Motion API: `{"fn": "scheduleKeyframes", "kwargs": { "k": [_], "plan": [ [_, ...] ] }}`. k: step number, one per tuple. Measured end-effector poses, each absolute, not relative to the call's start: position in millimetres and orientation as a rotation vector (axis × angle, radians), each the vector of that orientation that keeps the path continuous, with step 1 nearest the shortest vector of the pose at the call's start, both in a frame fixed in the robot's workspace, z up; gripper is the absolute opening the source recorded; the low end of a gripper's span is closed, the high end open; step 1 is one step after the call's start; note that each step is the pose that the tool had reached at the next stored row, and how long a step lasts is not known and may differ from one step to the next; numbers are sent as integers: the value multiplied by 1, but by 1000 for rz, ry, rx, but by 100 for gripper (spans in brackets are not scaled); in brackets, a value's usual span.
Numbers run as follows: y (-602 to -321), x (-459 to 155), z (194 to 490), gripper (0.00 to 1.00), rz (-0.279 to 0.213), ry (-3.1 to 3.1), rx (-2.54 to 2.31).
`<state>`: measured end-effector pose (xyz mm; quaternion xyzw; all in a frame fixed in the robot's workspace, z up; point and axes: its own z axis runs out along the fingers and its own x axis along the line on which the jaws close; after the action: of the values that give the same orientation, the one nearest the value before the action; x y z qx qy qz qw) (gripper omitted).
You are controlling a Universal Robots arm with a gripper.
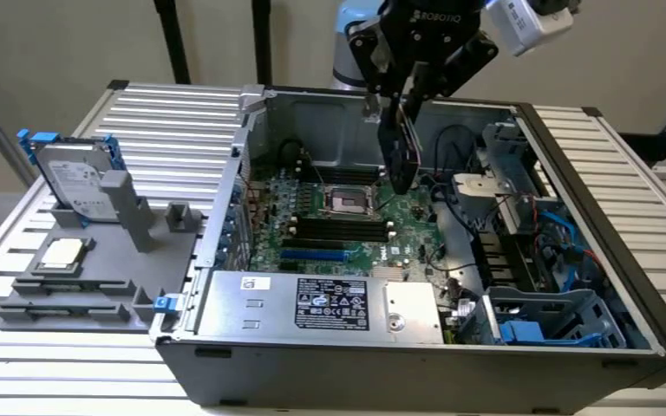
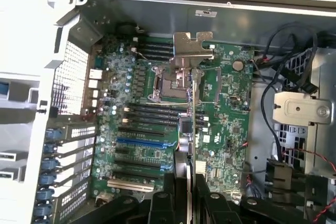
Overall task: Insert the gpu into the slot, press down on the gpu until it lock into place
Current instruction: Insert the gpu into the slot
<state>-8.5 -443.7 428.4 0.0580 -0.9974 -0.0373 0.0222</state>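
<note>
Hovering over the open computer case [image 1: 310,377] on the slatted counter [image 1: 171,113], my gripper [image 1: 408,94] has its jaws clamped on the gpu [image 1: 401,152]. The card hangs edge-down above the green motherboard [image 1: 408,217], beside the processor socket [image 1: 349,201] and apparently clear of the board. Insertion is the step in hand, I'd say, with nothing seated yet. The blue slot [image 1: 313,256] sits well apart, nearer the silver power supply [image 1: 310,303]; seating calls for the card's edge squared over that strip.

The gripper [image 1: 399,106] is clasping the gpu [image 1: 401,160] by its upper edge, holding it upright above the motherboard [image 1: 408,217] inside the open computer case [image 1: 426,368], apart from the blue slot [image 1: 313,256].
</note>
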Motion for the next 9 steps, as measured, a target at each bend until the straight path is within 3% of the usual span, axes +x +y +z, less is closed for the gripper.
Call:
{"fn": "scheduleKeyframes", "kwargs": {
  "k": [9],
  "plan": [
    [-444, -9, 428, 26, -109, -3060, 430]
  ]
}}
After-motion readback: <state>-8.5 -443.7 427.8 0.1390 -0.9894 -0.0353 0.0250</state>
